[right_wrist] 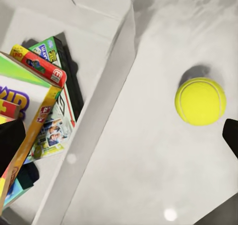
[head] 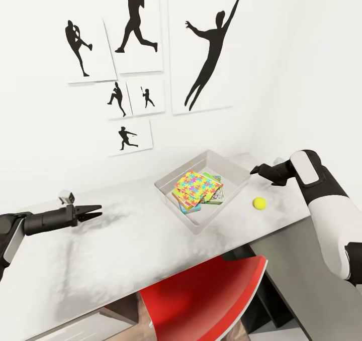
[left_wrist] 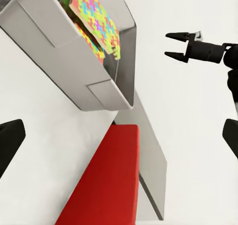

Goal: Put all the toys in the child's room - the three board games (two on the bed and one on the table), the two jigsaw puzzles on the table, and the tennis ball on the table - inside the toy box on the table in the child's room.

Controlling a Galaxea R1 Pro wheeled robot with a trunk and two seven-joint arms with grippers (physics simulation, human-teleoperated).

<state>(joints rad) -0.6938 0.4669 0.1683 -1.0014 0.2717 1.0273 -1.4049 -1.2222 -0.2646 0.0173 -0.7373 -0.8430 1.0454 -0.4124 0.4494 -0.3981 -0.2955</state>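
Observation:
The light grey toy box [head: 237,174] stands on the white table [head: 125,250] and holds a jigsaw puzzle [head: 197,185] lying on top of stacked board games [head: 215,196]. In the right wrist view the board games [right_wrist: 52,130] lean inside the toy box [right_wrist: 106,101]. The tennis ball [head: 259,203] rests on the table just right of the box, also seen as the ball [right_wrist: 200,101]. My right gripper [head: 255,169] hovers open by the box's far right corner, beyond the ball. My left gripper [head: 96,211] is open and empty over the table's left part.
A red chair [head: 211,301] is tucked under the table's front edge. A lower dark grey section [head: 301,265] joins the table at the right. Black silhouette pictures [head: 211,44] hang on the white wall behind.

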